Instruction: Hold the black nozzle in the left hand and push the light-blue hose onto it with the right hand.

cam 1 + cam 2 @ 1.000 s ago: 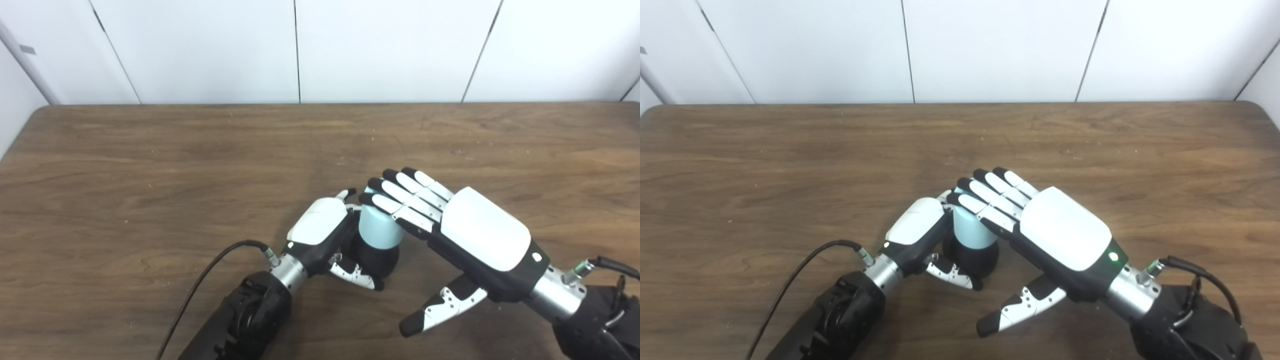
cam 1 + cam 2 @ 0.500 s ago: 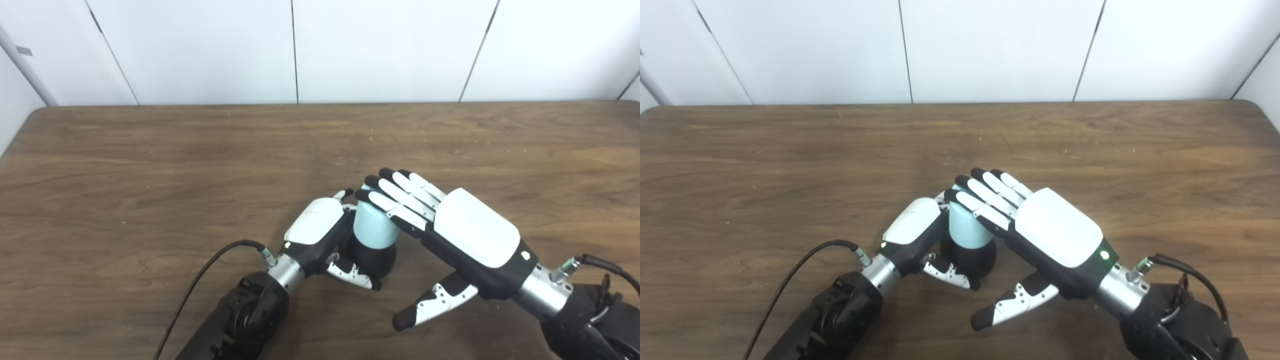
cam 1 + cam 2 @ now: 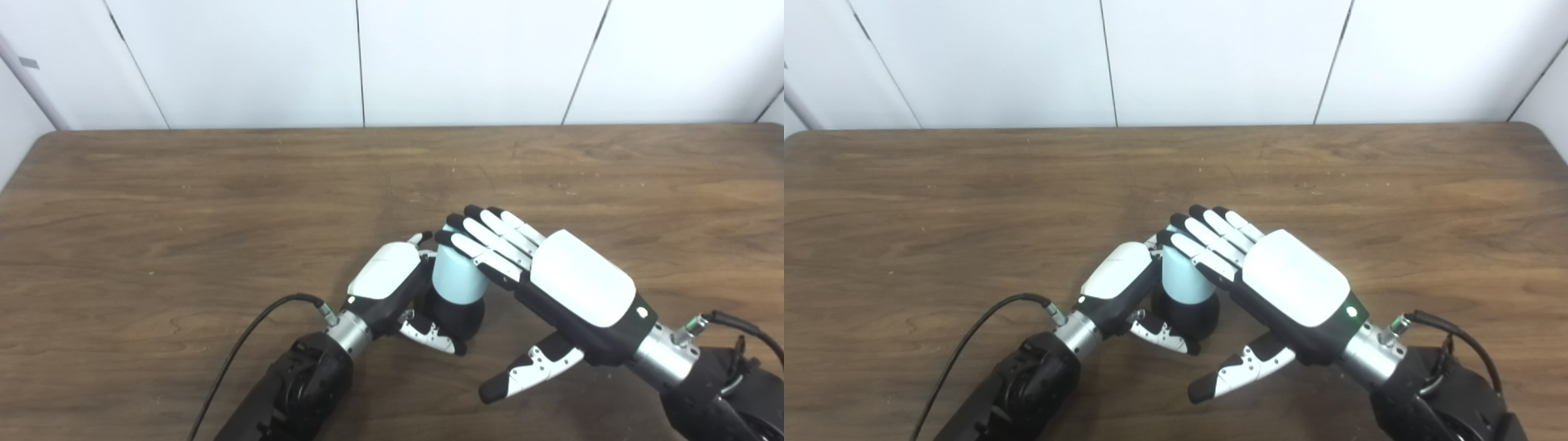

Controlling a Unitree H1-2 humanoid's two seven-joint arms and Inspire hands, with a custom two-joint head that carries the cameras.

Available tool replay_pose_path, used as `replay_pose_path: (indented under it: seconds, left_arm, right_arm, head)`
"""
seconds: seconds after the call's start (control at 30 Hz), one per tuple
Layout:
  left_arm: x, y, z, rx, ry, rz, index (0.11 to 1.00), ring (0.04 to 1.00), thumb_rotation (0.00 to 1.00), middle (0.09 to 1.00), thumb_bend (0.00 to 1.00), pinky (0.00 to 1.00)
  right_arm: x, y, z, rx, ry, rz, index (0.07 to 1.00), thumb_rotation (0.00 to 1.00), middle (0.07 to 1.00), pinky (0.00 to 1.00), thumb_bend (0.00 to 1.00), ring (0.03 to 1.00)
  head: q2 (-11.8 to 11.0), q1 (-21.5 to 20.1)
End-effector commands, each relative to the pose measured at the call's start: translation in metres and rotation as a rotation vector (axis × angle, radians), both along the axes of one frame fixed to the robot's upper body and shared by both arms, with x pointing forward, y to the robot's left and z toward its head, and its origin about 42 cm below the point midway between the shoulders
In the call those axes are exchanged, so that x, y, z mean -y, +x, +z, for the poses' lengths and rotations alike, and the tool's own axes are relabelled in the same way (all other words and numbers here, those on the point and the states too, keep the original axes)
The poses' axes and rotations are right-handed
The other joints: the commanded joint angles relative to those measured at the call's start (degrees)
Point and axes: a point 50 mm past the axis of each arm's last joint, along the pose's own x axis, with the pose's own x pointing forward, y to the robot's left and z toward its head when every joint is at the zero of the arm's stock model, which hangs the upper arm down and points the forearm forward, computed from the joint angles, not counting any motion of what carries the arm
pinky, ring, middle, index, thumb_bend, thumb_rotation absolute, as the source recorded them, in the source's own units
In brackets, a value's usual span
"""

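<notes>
The white-and-black left hand (image 3: 392,282) is wrapping around the rounded black plastic nozzle (image 3: 456,315), its thumb curling across the front of the base and its fingers reaching behind, so it is gripping that piece. The white-backed right hand (image 3: 551,275) is lying flat with its fingers (image 3: 484,236) stretched straight and pressing down on the top of the short light-blue cylindrical hose piece (image 3: 456,278); its thumb is sticking out apart below, so it is spread and grasping nothing. The light-blue piece is standing upright, seated on the black nozzle, near the middle of the brown wood-grain table (image 3: 184,202). A black cable (image 3: 245,343) is trailing from the left wrist.
</notes>
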Motion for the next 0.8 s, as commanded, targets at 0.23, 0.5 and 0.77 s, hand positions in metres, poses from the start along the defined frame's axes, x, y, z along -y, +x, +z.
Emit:
replay_pose_path:
  seconds: [0.23,0.5,0.77]
  left_arm:
    - [-0.0075,-0.0121,-0.0264,-0.129,0.101,-0.033,0.491,0.67,0.0,0.469,0.52,1.0]
    - [-0.008,-0.0121,-0.0257,-0.127,0.103,-0.035,0.491,0.672,0.0,0.471,0.52,1.0]
    - [-0.0071,-0.0122,-0.0252,-0.129,0.103,-0.034,0.49,0.673,0.0,0.473,0.52,1.0]
  right_arm:
    - [0.0019,0.0,-0.0197,-0.109,-0.095,0.004,0.957,1.0,0.984,1.0,0.63,0.998]
    - [-0.0001,0.0008,-0.022,-0.136,-0.102,0.004,0.955,1.0,0.986,1.0,0.63,0.997]
    - [0.0,0.0008,-0.0203,-0.142,-0.103,0.001,0.953,1.0,0.988,1.0,0.63,0.997]
  head:
    - [0.11,0.07]
    - [0.15,0.03]
    - [0.24,0.01]
